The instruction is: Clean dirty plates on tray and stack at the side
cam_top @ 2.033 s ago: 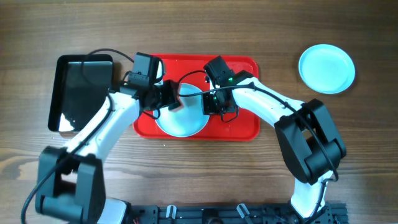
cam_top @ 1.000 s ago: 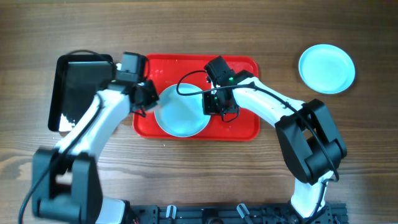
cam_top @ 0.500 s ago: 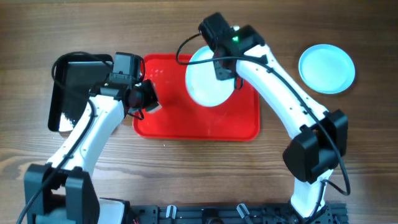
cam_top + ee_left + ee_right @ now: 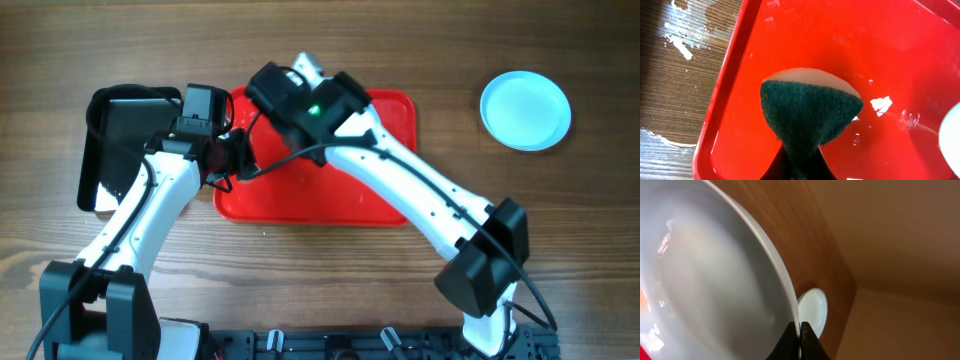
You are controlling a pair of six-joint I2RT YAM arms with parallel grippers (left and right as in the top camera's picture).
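Observation:
My right gripper (image 4: pixel 801 330) is shut on the rim of a pale blue plate (image 4: pixel 705 280), which is lifted and tipped on edge; an orange smear shows at its left edge. In the overhead view only a pale sliver of this plate (image 4: pixel 303 64) shows beside the right wrist (image 4: pixel 300 100), over the red tray (image 4: pixel 370 200). My left gripper (image 4: pixel 228 158) is shut on a dark green sponge (image 4: pixel 810 115) just above the tray's left part (image 4: pixel 890 60). A second plate (image 4: pixel 526 110) lies on the table at the far right, also small in the right wrist view (image 4: pixel 813 311).
A black rectangular tray (image 4: pixel 130 140) lies left of the red tray. The wooden table (image 4: pixel 675 75) beside the red tray's left rim has white wet smears. Water drops lie on the red tray's floor. My right arm crosses over the tray's middle.
My right gripper lifted the plate off the tray and tipped it on edge. My left gripper drew back with the sponge to the tray's left side.

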